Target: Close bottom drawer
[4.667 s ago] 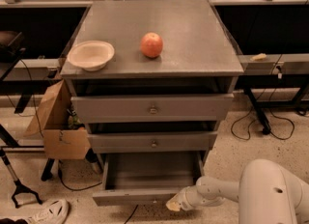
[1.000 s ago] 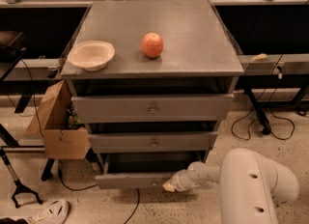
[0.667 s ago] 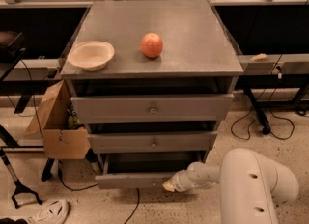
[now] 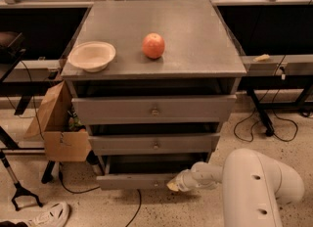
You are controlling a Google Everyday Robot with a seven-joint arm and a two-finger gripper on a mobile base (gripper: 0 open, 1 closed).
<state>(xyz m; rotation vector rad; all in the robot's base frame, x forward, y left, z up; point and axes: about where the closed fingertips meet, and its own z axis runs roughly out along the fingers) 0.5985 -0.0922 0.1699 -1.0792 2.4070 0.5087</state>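
The bottom drawer is the lowest grey metal drawer of the cabinet. Its slim front panel stands out only a little past the middle drawer above it, with a dark gap behind. My gripper is low in front of the cabinet, its tip against the right part of the bottom drawer's front panel. My white arm reaches in from the lower right. The drawer's centre knob is hidden.
The top drawer is shut. On the cabinet top lie a white bowl and an orange-red fruit. A cardboard box stands left of the cabinet. Cables lie on the floor at right. A shoe lies at lower left.
Since the oldest frame the bottom drawer has gone from wide open to nearly in, with my gripper moving toward the cabinet against its front. Over the last second almost nothing moved.
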